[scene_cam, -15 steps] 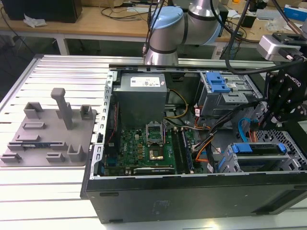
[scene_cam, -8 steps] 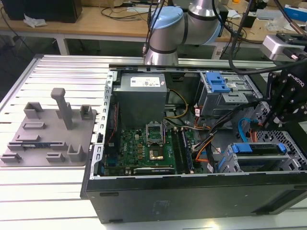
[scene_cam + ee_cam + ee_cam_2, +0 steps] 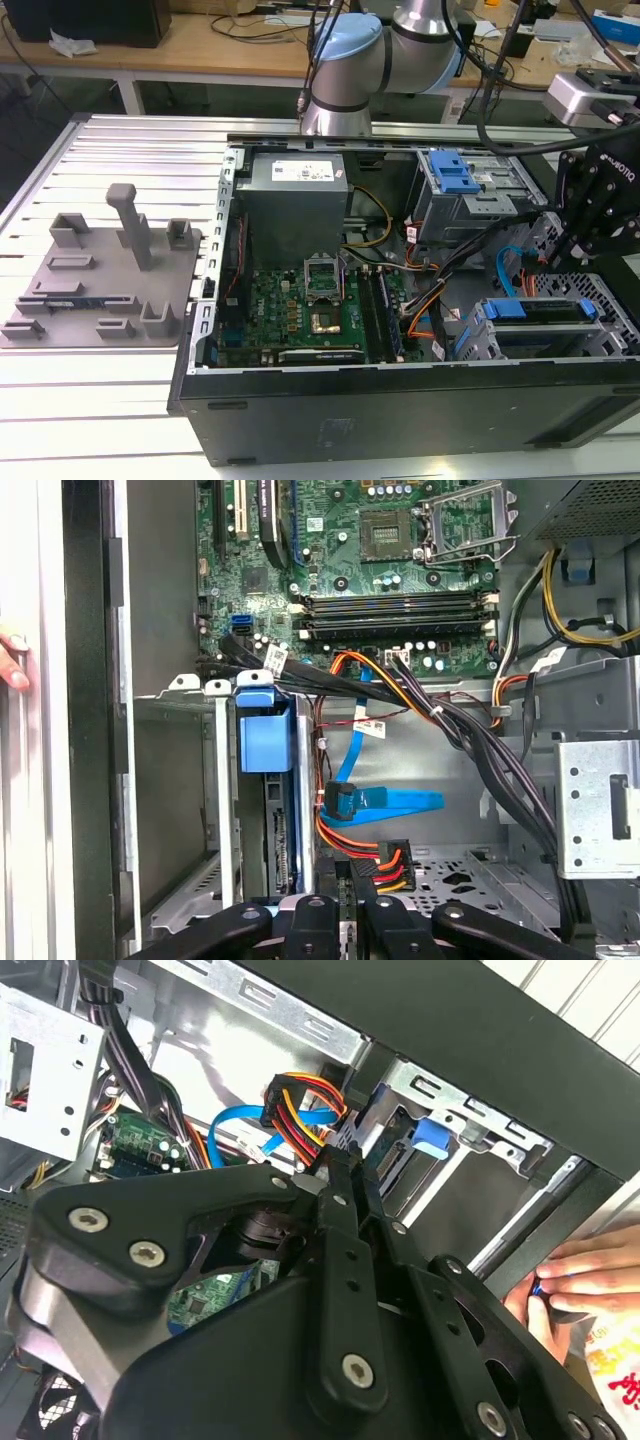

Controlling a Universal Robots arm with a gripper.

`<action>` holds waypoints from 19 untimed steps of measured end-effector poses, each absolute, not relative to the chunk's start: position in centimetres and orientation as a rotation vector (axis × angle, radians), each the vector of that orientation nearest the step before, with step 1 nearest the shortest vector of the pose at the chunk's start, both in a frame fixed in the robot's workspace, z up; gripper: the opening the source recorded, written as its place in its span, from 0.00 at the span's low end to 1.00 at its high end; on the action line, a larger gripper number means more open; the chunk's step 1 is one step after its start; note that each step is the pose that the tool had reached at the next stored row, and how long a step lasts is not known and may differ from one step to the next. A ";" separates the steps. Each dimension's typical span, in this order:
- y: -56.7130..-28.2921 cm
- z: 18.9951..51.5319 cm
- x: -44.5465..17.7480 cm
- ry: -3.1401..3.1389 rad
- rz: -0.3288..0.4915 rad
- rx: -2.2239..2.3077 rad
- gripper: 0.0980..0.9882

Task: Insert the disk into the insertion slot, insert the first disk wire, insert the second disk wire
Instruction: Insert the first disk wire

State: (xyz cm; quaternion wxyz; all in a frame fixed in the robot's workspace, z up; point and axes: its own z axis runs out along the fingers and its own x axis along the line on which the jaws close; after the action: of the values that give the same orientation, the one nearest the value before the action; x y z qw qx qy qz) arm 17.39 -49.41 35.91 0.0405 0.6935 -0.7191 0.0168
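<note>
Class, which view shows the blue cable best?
The first wrist view: the blue cable shows its plug and flat run in the open. The second wrist view shows a short loop of it; the exterior view, a thin curve.

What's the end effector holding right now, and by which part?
Apparently the black plug on the red, orange and yellow wire bundle, pinched by the plug body in the end effector. Contact is partly hidden.
</note>
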 end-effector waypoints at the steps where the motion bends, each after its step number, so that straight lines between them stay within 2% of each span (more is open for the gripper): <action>1: -49.4 35.9 17.4 -2.209 0.052 2.117 0.07; 12: -49.5 35.9 17.5 -2.226 0.053 2.096 0.07; 19: -50.6 35.7 17.5 -2.234 0.063 2.102 0.07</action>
State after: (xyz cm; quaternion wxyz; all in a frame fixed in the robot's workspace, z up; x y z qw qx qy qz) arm 17.50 -50.56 35.71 0.0366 0.6847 -0.7276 0.0205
